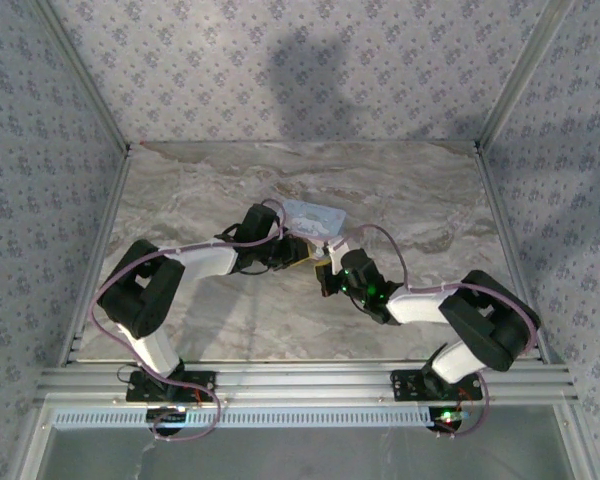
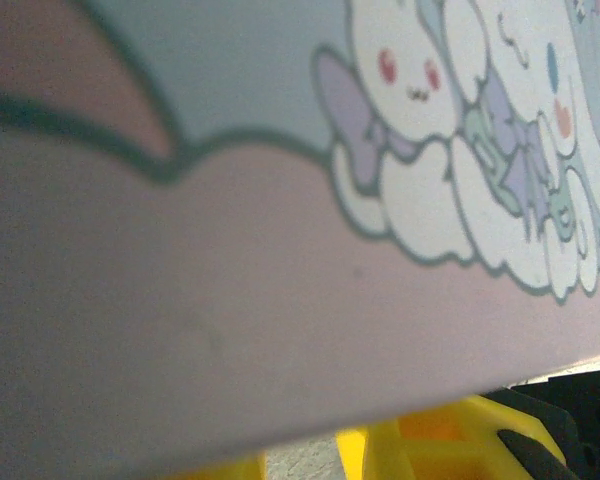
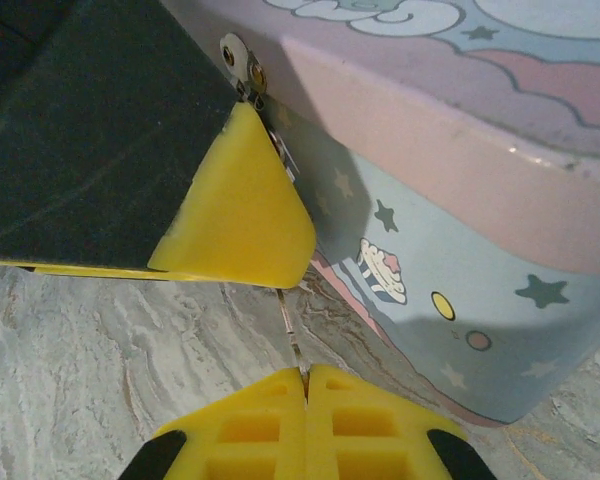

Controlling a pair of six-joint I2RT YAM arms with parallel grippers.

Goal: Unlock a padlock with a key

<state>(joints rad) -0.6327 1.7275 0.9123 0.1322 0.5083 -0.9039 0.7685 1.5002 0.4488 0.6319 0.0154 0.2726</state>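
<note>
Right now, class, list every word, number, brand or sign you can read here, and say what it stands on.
None can be read.
The tin carries only pictures: bunnies, stars, a cupcake. No letters, numbers or brand marks show on it.

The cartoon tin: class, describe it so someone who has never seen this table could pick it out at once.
On the marble table, look near the middle, where the left arm and the right arm meet. The tin stands there: a pale blue rectangular box with a pink-edged lid, the only thing printed with white cartoon animals, clouds and stars.
</note>
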